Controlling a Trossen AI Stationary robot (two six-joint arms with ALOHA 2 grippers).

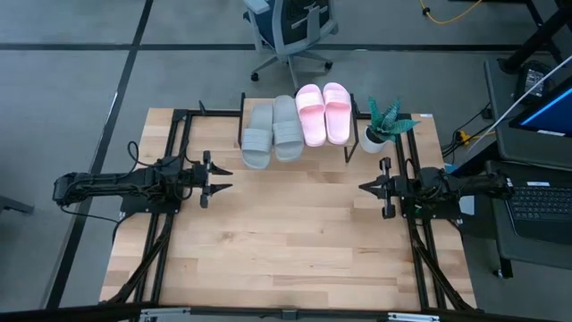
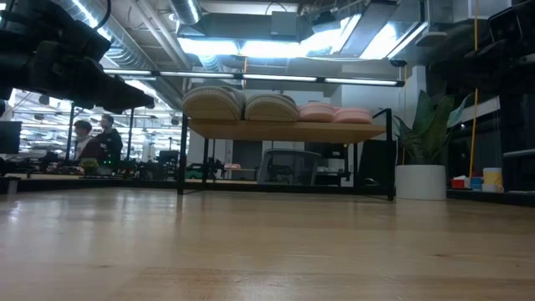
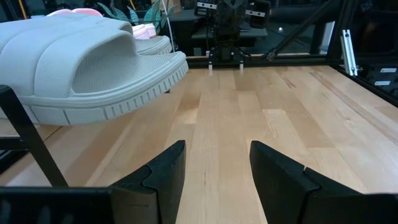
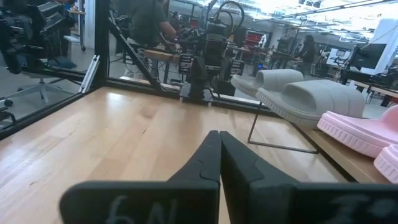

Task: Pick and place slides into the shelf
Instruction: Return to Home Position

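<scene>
Two grey-green slides [image 1: 273,132] and two pale pink slides [image 1: 323,113] lie side by side, soles down, on the top board of the shelf [image 2: 284,130] at the table's far edge. The shelf stands on thin black legs [image 2: 181,159]. My left gripper [image 1: 225,179] hovers at the table's left, open, with nothing between its fingers [image 3: 214,174]. My right gripper [image 1: 365,186] hovers at the table's right, shut and empty [image 4: 219,158]. Both point level toward the table's middle.
A potted plant in a white pot [image 1: 380,130] stands right of the shelf at the far right. Black frame rails [image 1: 170,161] run along both table sides under the arms. People and an office chair [image 1: 286,31] show beyond the table.
</scene>
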